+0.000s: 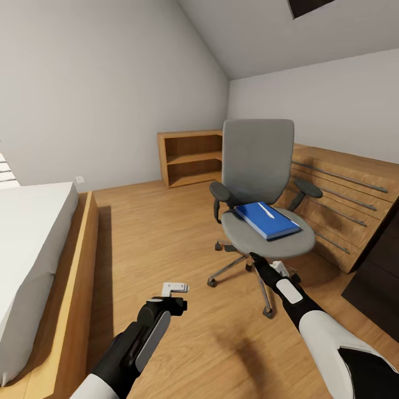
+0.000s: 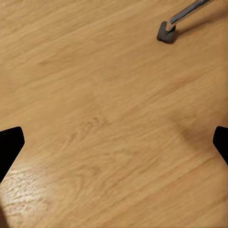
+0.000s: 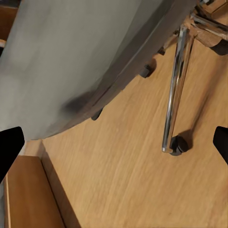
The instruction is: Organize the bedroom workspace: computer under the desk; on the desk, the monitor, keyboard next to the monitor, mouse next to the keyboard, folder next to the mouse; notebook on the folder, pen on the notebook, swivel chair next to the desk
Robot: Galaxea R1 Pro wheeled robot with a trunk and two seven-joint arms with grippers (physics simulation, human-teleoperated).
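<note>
Nearest, the left gripper (image 1: 175,289) hangs over bare wooden floor (image 1: 166,233), its fingers spread wide with nothing between them. The right gripper (image 1: 265,266) reaches toward the front rim of the swivel chair (image 1: 257,160), low by the seat edge; its wrist view shows dark fingertips far apart and empty, looking under the grey seat at a chrome leg and caster (image 3: 177,144). On the seat lies the blue folder (image 1: 267,220), flat, with a thin whitish pen (image 1: 266,210) resting on its cover. The folder looks light and stiff but slick; its near edge, close to the seat rim, seems the best hold, kept level lest the pen roll off. Open floor lies left, toward the bed (image 1: 33,249); a wooden dresser (image 1: 343,194) crowds the chair's far side, with a low bookshelf (image 1: 191,158) beyond.
</note>
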